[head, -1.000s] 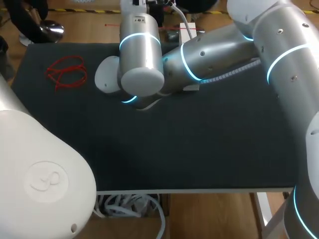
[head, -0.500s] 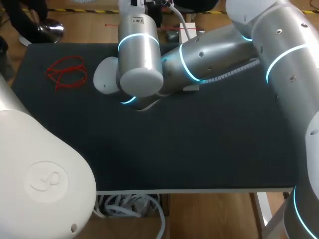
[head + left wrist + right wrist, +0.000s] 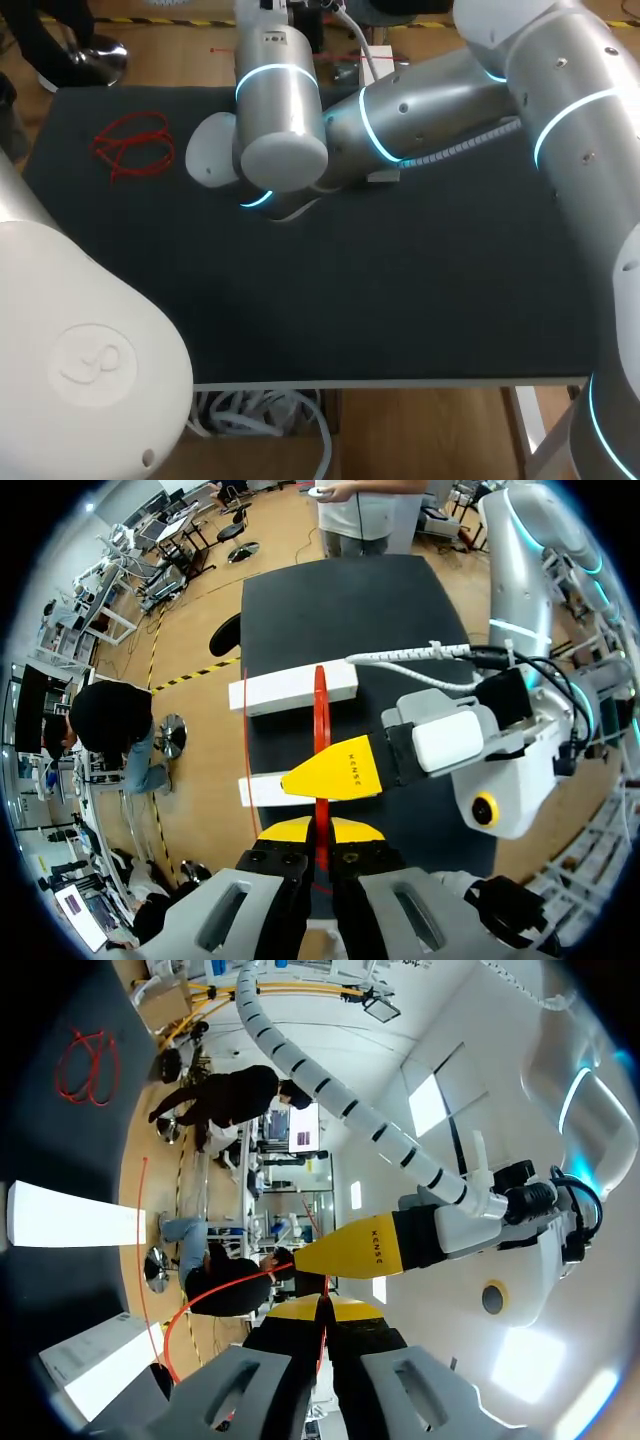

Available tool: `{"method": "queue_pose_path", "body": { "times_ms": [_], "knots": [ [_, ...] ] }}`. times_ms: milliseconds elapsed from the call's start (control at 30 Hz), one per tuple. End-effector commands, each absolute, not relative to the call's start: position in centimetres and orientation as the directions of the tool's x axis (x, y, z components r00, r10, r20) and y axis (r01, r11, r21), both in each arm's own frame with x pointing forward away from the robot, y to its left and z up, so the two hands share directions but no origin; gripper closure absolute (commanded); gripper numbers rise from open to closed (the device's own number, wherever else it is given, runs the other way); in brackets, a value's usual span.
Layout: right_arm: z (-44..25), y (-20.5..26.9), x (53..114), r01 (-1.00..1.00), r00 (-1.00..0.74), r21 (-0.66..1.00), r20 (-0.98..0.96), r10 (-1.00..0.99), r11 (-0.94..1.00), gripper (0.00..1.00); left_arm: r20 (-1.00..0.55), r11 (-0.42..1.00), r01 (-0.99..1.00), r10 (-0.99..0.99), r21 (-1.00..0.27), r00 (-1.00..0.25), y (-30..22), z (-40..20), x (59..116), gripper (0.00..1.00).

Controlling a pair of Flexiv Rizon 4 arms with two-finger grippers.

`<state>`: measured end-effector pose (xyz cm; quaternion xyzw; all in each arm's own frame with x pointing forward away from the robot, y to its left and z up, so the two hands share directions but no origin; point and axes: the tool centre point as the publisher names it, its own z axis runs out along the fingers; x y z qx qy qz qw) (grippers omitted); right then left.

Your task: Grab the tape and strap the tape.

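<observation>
Where the two grippers meet by the table's far edge, both grasp one red tape.
The left gripper [image 3: 320,830] and the right gripper [image 3: 322,1308] are each clenched on the tape [image 3: 319,715], which runs across two white blocks [image 3: 290,688]. On the dark table [image 3: 400,290], a loose red coil [image 3: 132,145] lies near the far left corner.

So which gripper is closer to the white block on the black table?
Right, it seems. The right gripper hangs between the left gripper and the white block, along the red tape; the left gripper sits farther back, shut on that tape.
</observation>
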<state>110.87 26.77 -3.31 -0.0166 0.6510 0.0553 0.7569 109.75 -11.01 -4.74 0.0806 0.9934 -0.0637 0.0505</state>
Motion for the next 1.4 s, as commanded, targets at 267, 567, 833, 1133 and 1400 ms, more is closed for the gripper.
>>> {"method": "queue_pose_path", "body": {
  "times_ms": [267, 567, 833, 1133, 1400],
  "knots": [
    [-3.0, 26.8, 110.7, -0.106, 0.141, 0.043, -0.988, 0.058, 0.993, 1.00, -0.109, 0.979, 0.166, 0.153, -0.116, -0.982, -11.1, -4.7, 109.7, 1.00],
    [-3.1, 26.4, 110.4, -0.103, 0.139, 0.046, -0.989, 0.060, 0.994, 1.00, -0.109, 0.979, 0.166, 0.153, -0.116, -0.982, -11.1, -4.7, 109.7, 1.00],
    [-3.2, 26.1, 110.3, -0.095, 0.134, 0.055, -0.989, 0.067, 0.994, 1.00, -0.109, 0.979, 0.166, 0.153, -0.116, -0.982, -11.1, -4.7, 109.7, 1.00],
    [-3.3, 25.9, 110.3, -0.098, 0.133, 0.052, -0.989, 0.065, 0.994, 1.00, -0.109, 0.979, 0.166, 0.153, -0.116, -0.982, -11.1, -4.7, 109.7, 1.00],
    [-3.3, 25.9, 110.3, -0.103, 0.128, 0.050, -0.990, 0.063, 0.993, 1.00, -0.109, 0.979, 0.166, 0.153, -0.116, -0.982, -11.1, -4.7, 109.7, 1.00]
  ]
}}
